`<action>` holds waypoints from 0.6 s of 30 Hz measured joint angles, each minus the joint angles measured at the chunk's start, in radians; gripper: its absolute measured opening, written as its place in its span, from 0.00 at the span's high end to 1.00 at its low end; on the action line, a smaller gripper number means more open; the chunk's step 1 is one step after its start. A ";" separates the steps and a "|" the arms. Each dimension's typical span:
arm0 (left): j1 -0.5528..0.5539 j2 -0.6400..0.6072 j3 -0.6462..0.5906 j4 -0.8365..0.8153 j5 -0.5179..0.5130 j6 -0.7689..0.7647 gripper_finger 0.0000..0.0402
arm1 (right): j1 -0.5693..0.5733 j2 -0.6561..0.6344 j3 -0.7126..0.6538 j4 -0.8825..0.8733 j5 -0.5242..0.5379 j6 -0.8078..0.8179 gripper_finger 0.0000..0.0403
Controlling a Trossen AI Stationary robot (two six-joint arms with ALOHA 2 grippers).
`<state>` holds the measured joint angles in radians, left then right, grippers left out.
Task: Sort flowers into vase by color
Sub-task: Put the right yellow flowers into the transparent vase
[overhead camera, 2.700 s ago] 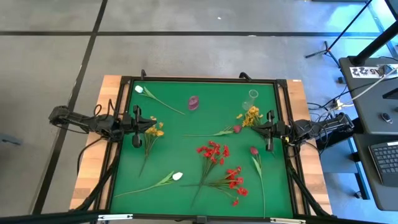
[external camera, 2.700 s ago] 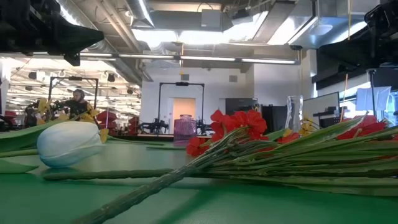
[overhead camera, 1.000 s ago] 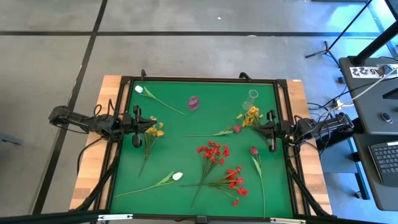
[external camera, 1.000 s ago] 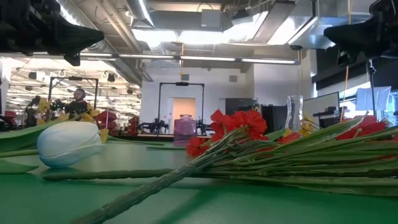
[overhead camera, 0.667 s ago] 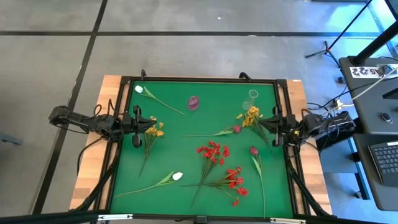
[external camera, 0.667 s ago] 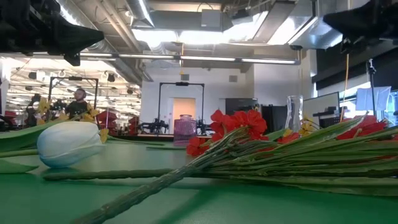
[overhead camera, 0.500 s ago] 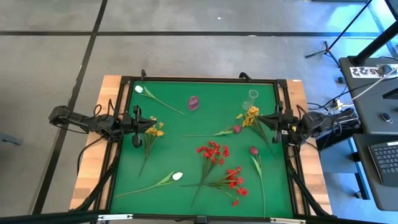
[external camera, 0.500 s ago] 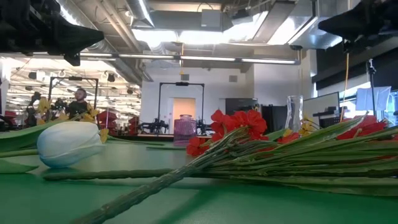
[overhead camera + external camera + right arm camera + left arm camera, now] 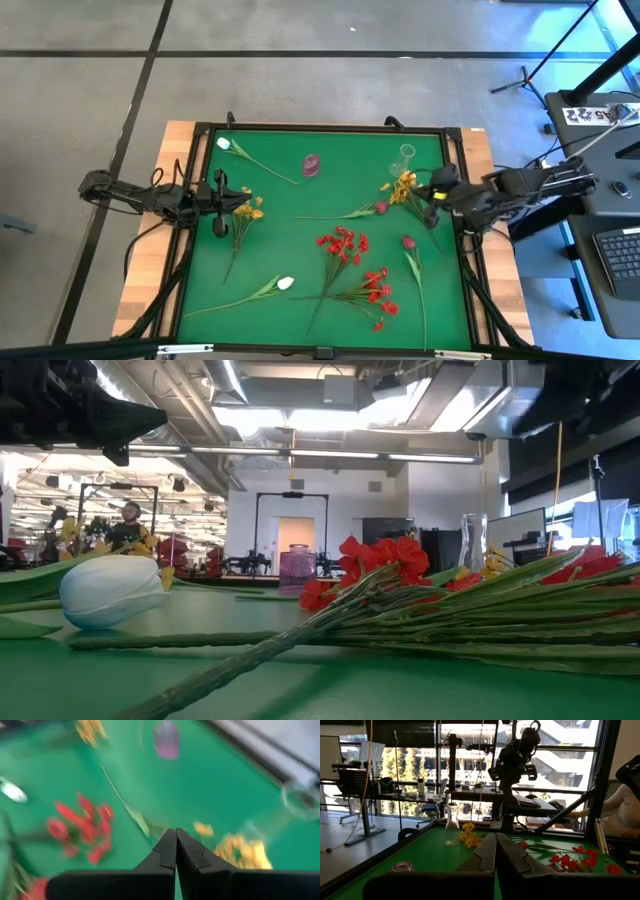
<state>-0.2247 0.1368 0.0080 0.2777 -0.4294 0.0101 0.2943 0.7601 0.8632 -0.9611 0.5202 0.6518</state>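
Flowers lie scattered flat on the green mat [image 9: 300, 220]: white tulips [image 9: 223, 144] [image 9: 285, 284], yellow-orange sprays [image 9: 404, 186] [image 9: 248, 209], red sprays [image 9: 343, 243] [image 9: 378, 290] and dark pink tulips [image 9: 380, 207] [image 9: 408, 242]. A pink vase [image 9: 312, 165] and a clear vase [image 9: 407, 154] stand upright near the far edge. My left gripper [image 9: 222, 196] rests shut at the mat's left edge. My right gripper [image 9: 175, 831] is shut and empty, raised at the right edge beside the yellow-orange spray [image 9: 245, 851], pointing slantwise down.
A black frame [image 9: 320, 128] borders the mat, with wooden table edges outside it. In the left wrist view a person's sleeve [image 9: 625, 810] shows beyond the table's right side. Desks and stands fill the room behind.
My right gripper has risen from its resting place at the table's right edge, tipped from level to slanting down over the mat and rolled, staying shut. The flowers and vases have not moved.
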 joint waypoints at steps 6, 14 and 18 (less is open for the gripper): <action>0.000 0.000 0.000 0.000 0.000 0.000 1.00 | 0.001 0.098 -0.025 -0.087 -0.125 0.069 1.00; 0.000 0.000 0.000 0.000 0.000 0.000 1.00 | 0.001 0.101 -0.116 0.006 -0.145 0.128 1.00; 0.000 0.000 0.000 0.000 0.000 0.000 1.00 | 0.001 0.091 -0.181 0.049 -0.177 0.183 0.96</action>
<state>-0.2248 0.1368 0.0078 0.2776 -0.4294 0.0101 0.2951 0.8507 0.6822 -0.9118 0.3435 0.8344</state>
